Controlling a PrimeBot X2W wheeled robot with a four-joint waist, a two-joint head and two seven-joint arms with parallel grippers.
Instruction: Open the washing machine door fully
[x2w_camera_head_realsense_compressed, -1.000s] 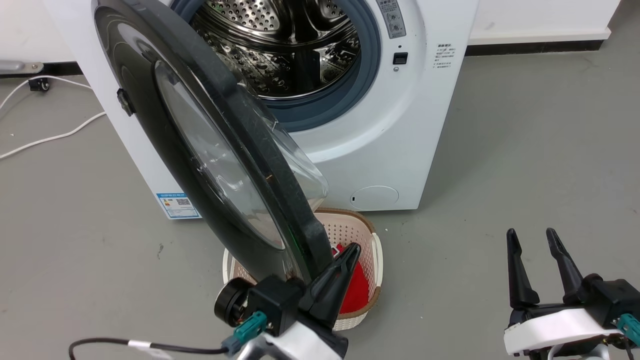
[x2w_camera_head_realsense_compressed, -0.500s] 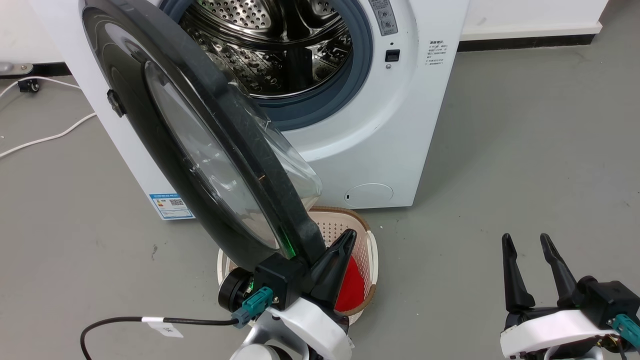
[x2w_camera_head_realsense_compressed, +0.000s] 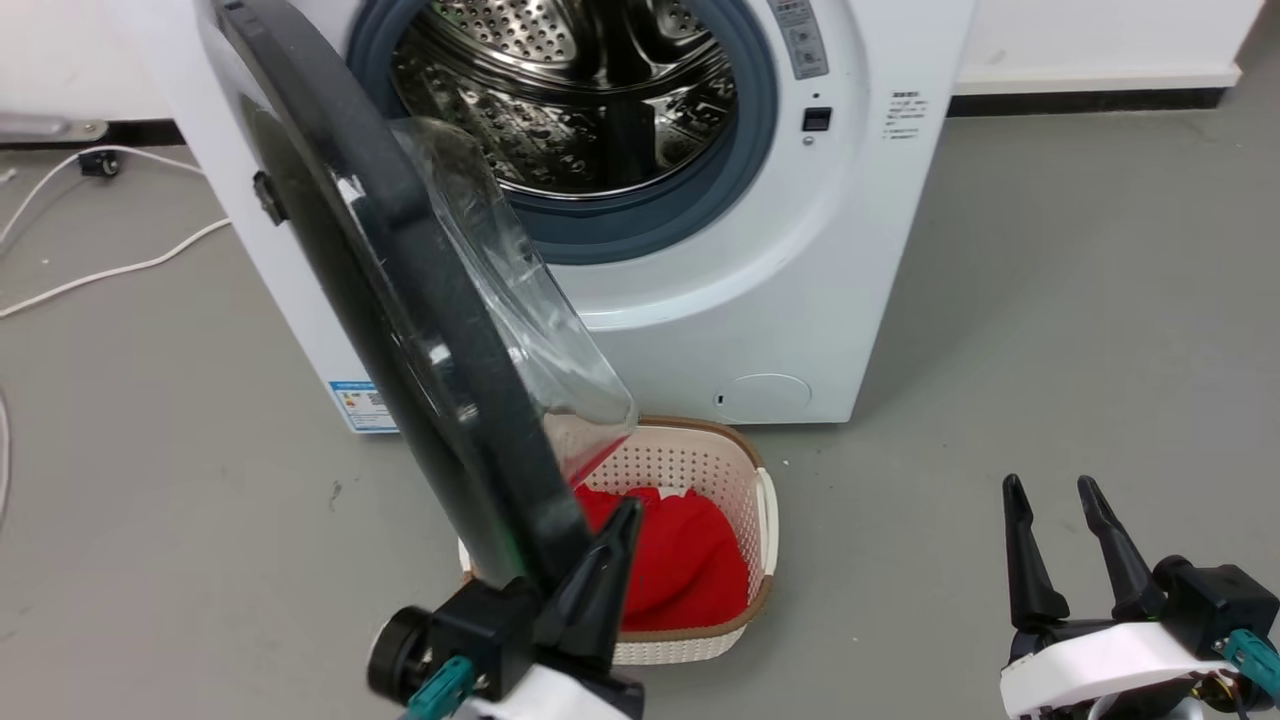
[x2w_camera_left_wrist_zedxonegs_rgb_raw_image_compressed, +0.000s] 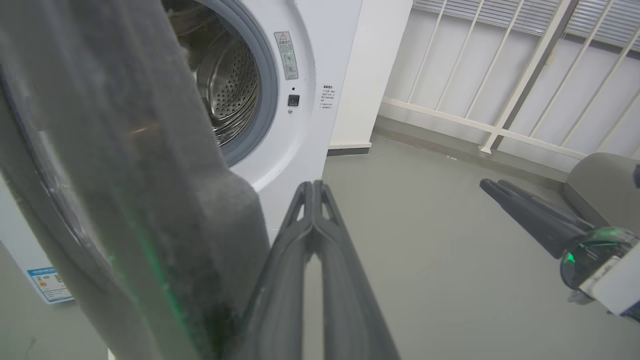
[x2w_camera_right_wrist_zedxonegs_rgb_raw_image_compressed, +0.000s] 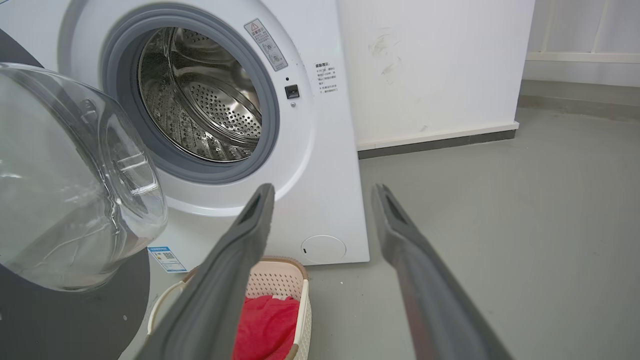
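step: mid-swing, i judge; the washing machine door (x2w_camera_head_realsense_compressed: 385, 280) stands about half open off the washing machine (x2w_camera_head_realsense_compressed: 820, 260).
left gripper (x2w_camera_head_realsense_compressed: 622, 520): fingers pressed together, against the door's edge.
right gripper (x2w_camera_head_realsense_compressed: 1048, 490): spread, idle.
next: i'd push it round to its stop.

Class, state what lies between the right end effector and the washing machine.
Bare grey floor, seen in the head view, separates the right end effector and the washing machine.
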